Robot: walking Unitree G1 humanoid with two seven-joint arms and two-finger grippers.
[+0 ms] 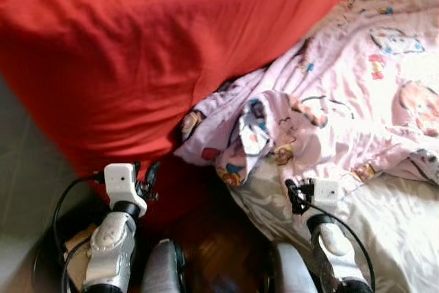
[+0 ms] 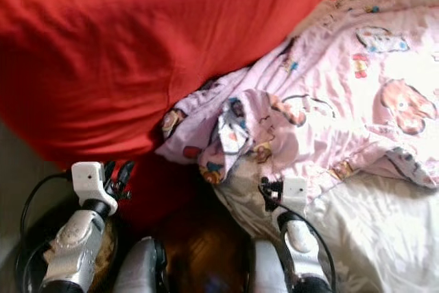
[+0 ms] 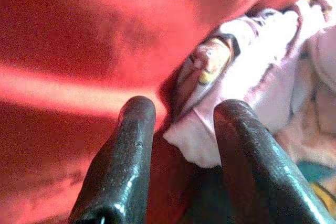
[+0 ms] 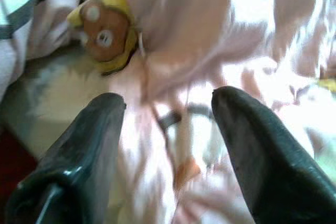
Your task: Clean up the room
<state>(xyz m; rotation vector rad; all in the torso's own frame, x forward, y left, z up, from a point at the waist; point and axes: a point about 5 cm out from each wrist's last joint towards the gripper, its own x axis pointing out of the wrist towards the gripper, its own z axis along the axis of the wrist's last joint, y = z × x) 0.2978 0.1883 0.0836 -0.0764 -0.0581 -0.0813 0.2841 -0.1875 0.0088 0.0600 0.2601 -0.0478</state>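
On the bed, a pink cartoon-print sheet (image 1: 329, 111) is lying crumpled, its near edge bunching and drooping over the white mattress (image 1: 391, 231), with a big red duvet (image 1: 137, 46) heaped against it on the left. The right claw (image 4: 168, 129) is hovering open just over the printed fabric, gripping nothing. The left claw (image 3: 184, 145) is pointing, also open and empty, at the seam where red duvet and pink sheet are meeting. Judging by the rumpled bedding, the tidying is barely starting: everything is waiting to be straightened.
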